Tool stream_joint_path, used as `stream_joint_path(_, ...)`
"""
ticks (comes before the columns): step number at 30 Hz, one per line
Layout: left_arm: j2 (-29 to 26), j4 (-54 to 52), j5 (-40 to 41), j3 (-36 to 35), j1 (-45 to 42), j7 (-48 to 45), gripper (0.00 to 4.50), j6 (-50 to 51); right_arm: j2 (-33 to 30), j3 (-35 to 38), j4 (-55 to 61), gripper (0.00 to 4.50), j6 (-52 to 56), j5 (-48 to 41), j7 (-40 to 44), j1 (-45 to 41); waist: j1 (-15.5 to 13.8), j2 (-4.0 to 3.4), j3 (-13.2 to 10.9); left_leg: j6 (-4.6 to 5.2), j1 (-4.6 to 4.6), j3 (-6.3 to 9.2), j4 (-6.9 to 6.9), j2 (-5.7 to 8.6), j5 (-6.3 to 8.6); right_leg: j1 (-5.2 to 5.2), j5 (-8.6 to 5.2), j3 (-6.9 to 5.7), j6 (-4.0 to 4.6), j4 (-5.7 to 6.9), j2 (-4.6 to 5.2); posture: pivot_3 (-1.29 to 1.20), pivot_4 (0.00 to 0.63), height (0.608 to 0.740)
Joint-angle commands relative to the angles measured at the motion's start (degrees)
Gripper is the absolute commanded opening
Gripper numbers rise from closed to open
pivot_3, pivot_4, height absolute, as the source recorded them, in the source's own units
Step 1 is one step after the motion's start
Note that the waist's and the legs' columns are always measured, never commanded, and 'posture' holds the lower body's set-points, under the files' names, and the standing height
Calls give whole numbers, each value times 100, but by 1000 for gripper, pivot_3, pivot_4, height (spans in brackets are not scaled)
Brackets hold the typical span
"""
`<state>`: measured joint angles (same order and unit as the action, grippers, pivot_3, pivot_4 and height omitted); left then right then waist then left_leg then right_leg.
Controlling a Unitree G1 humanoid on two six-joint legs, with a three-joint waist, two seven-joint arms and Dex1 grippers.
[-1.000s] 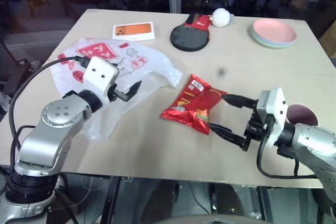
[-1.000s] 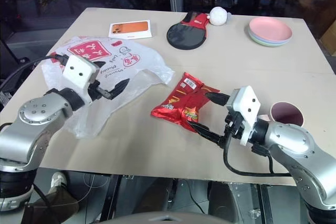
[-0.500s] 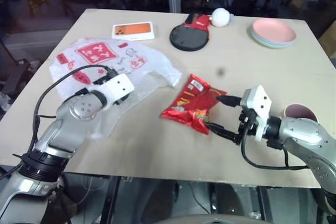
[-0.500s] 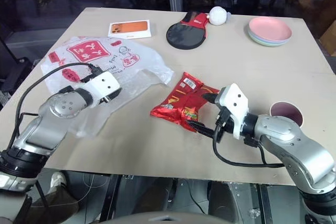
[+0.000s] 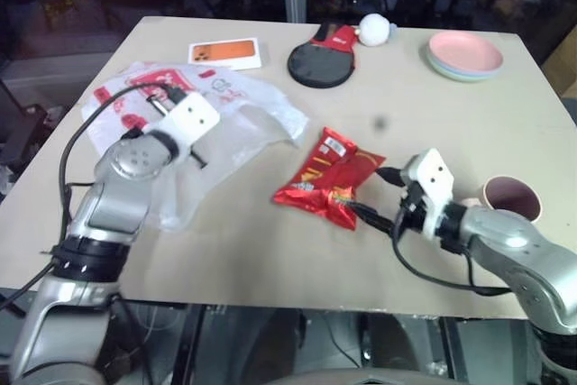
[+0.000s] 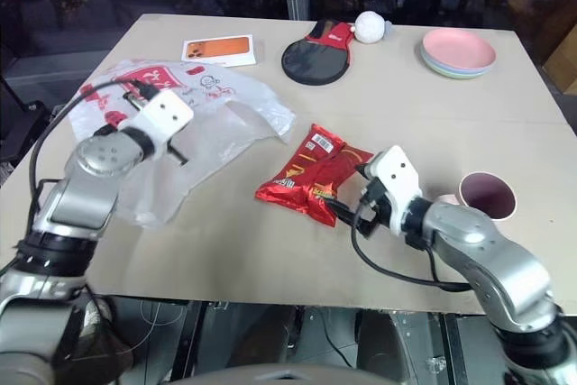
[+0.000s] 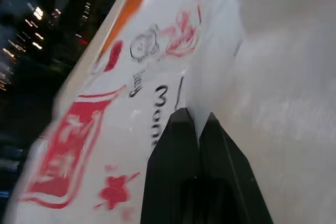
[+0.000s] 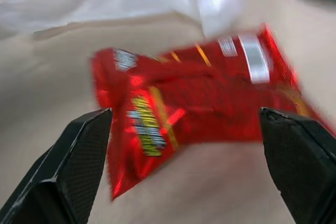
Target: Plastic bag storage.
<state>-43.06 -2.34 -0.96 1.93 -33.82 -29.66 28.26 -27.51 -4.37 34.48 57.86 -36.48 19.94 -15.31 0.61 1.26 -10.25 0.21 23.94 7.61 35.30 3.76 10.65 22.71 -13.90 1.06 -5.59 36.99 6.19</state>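
The plastic bag [image 5: 239, 114], crinkly translucent white film with red prints, lies spread on the left of the table. My left gripper [image 7: 198, 119] is over its middle, shut, with a fold of the film pinched at the fingertips. A shiny red snack packet [image 5: 326, 179] lies at the table's centre, just right of the bag's edge. My right gripper [image 5: 374, 194] is low at the packet's near right end, open, one finger on each side of that end; the packet [image 8: 194, 98] sits between the wide-spread fingers.
At the back stand an orange-and-white flat box [image 5: 224, 51], a black paddle with a red handle [image 5: 317, 59], a white ball [image 5: 377, 28] and stacked pink and pale plates [image 5: 465, 53]. A cup [image 5: 512, 196] stands right of my right arm. The table's front edge [image 5: 270, 290] is close.
My left gripper has gone from open to shut and moved forward over the bag. My right gripper, still open, has sunk and come closer to the snack packet.
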Motion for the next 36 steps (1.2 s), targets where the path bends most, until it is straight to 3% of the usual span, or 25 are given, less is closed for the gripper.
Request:
stream_joint_path(1, 104, -318, 267, -306, -446, -73, 34, 575, 599, 439, -467, 4500, 960, -417, -532, -389, 25, -1, 0, 0, 0, -1, 0, 0, 0, 1, 0, 3, 1, 2, -2, 0, 150, 740)
stream_joint_path(10, 362, -411, 234, -212, -768, 15, 34, 1143, 1682, 1166, -1167, 4500, 2322, -682, -1186, -1176, 127, -5, 0, 0, -9, -10, -3, 1, 0, 27, 0, 20, 6, 60, -6, 0, 150, 740)
stream_joint_path(14, 477, -374, 222, -241, -791, 105, 0, 1353, 2000, 1282, -1321, 3271, 2525, -828, -1110, -1216, 150, -5, 0, -2, -9, -11, -1, 2, -1, 32, 1, 23, 6, 70, -6, 0, 150, 740)
stream_joint_path(20, 578, -371, 224, -221, -767, 154, 0, 1424, 2172, 1119, -1302, 252, 2485, -853, -939, -1203, 174, -5, 0, -9, -9, -16, -1, 1, -6, 44, 1, 34, 6, 85, -8, 0, 150, 740)
stream_joint_path(21, 621, -354, 266, -259, -789, 170, 0, 1498, 2151, 1070, -1252, 52, 2295, -857, -820, -1168, 175, -5, 0, -10, -9, -16, -1, 1, -6, 44, 1, 34, 6, 86, -8, 0, 150, 740)
stream_joint_path(27, 743, -68, 400, -390, -980, 213, 0, 1721, 1851, 1112, -708, 52, 2055, -1539, -31, -1259, 177, -5, 0, -12, -8, -15, -1, 1, -8, 45, 1, 33, 5, 86, -9, 0, 150, 740)
stream_joint_path(36, 1074, 295, 992, -537, -1586, -14, 0, 2114, 1522, 897, -342, 52, 1854, -2145, 339, -1631, 177, -4, 0, -14, -8, -15, 0, 0, -9, 46, 1, 33, 5, 87, -9, 0, 150, 740)
